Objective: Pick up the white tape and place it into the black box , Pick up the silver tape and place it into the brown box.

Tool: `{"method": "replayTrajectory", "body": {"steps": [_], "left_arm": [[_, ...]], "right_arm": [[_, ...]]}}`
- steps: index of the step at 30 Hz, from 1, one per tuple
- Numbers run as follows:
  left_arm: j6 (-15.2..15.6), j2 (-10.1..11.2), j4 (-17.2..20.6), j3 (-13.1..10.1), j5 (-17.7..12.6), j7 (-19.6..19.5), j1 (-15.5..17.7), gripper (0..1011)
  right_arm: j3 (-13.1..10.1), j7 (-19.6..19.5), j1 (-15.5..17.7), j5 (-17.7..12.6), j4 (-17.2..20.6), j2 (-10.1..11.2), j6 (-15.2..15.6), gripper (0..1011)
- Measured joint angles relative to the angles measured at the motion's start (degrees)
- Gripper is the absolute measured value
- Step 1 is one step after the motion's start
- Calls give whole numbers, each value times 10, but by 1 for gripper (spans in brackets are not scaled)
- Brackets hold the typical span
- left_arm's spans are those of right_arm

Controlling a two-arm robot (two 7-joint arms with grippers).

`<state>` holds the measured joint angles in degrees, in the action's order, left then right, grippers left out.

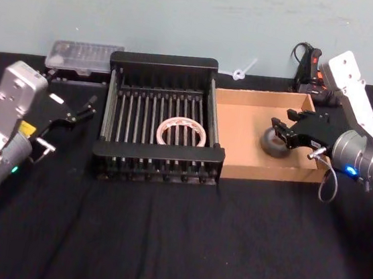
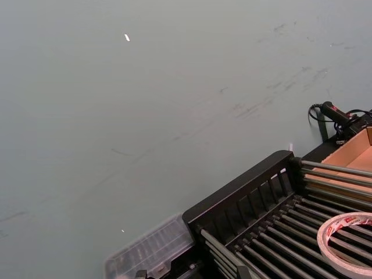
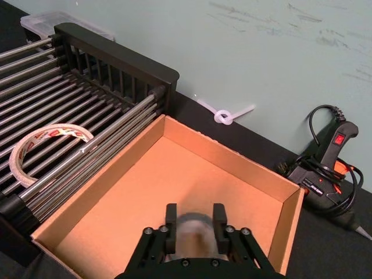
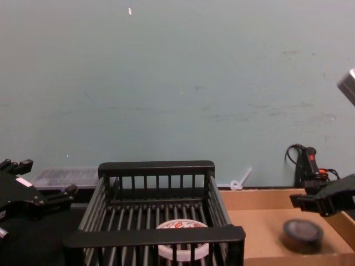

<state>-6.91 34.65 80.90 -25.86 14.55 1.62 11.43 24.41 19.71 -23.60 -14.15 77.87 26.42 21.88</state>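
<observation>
Inside the brown box [image 1: 242, 125], toward its right half, the silver tape [image 1: 275, 143] rests on the cardboard floor; in the chest view it lies flat just below the right gripper [image 1: 283, 132]. That gripper hangs right over the roll with its fingers [image 3: 171, 214] apart, one on each side of it, and the blurred roll shows between them in the right wrist view. The white tape [image 1: 182, 132] lies flat on the ribbed floor of the black box [image 1: 164, 61], which stands touching the brown box's left wall. The left gripper [image 1: 82, 111] hovers over the black worktop [image 1: 175, 239] just left of the black box, its fingers wide apart. A clear plastic case [image 1: 81, 57] sits behind it, and a glue gun [image 3: 325, 171] lies behind the brown box.
</observation>
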Motion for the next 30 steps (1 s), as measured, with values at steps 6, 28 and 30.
{"method": "replayTrajectory", "body": {"steps": [6,28,30], "left_arm": [[0,0,0,0,0,0,0,1001],[0,0,0,0,0,0,0,1001],[0,0,0,0,0,0,0,1001]], "right_arm": [[0,0,0,0,0,0,0,564],[0,0,0,-1,1,1,1,1002],[0,0,0,-1,1,1,1,1002]]}}
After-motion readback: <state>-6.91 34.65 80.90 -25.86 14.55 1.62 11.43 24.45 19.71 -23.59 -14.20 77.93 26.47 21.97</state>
